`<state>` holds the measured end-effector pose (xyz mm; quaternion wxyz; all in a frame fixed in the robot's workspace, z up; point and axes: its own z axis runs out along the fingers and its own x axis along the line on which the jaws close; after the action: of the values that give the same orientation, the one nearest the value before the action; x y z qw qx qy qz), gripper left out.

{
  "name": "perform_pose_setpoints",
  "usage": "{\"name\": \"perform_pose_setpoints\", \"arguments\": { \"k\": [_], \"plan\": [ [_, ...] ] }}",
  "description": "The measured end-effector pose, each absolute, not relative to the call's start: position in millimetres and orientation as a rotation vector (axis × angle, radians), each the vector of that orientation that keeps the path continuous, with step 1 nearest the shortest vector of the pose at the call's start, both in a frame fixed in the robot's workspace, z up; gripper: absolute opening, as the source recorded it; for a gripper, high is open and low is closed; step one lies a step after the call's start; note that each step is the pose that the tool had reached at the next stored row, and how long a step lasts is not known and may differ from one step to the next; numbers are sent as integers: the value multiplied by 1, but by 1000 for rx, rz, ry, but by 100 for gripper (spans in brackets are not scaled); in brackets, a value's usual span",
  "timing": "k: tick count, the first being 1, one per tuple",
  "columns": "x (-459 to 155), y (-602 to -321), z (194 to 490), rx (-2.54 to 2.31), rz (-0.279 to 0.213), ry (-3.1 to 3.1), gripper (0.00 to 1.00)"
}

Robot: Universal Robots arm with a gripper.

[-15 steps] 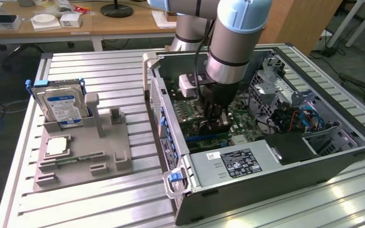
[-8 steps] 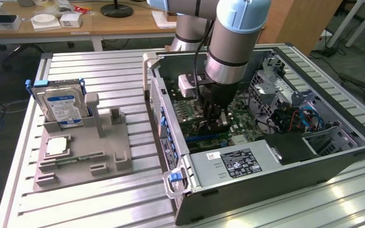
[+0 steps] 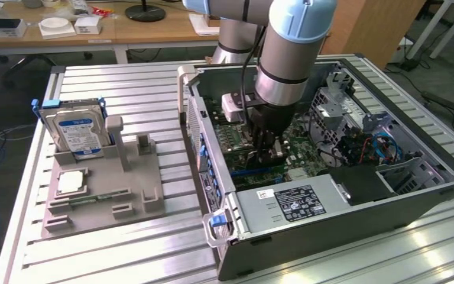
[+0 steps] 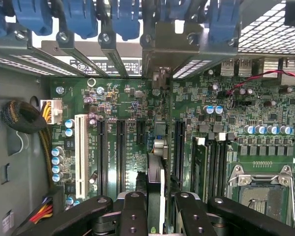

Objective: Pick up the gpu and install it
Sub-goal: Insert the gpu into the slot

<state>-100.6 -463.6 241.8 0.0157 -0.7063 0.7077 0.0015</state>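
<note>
One thin, flat black card with a silvery metal edge, the gpu (image 4: pixel 156 183), is pinched in my gripper (image 4: pixel 157 216). My black fingers (image 4: pixel 132 212) press on it from both sides, so they are closed on the card and not spread wide. In the wrist view the card stands on its thin edge, right over the big green board (image 4: pixel 123 98) with its long black slots. Its silvery end reaches to the back wall of the case, just under the row of blue plastic clips (image 4: pixel 78 17). I cannot tell if the card's lower edge is touching a slot or is just above it. In the exterior view my gripper (image 3: pixel 266 152) is deep inside the open black and grey computer case (image 3: pixel 330 236), pointing down at the board. A grey metal box with a black label (image 3: pixel 290 204) sits in the case near me. Outside the case, on the exterior view's left, a grey plastic holder (image 3: pixel 132 177) lies on the silver ribbed table (image 3: pixel 116 254). A silver hard drive with a blue and white label (image 3: pixel 77 133) stands up in that holder. A small narrow green stick (image 3: pixel 101 195) lies flat in it too, well apart from me.
</note>
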Motion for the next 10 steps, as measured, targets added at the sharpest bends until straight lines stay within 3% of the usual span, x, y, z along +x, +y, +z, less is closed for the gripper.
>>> {"name": "perform_pose_setpoints", "arguments": {
  "k": [10],
  "plan": [
    [-101,-464,239,-2197,5,2202,27]
  ]
}}
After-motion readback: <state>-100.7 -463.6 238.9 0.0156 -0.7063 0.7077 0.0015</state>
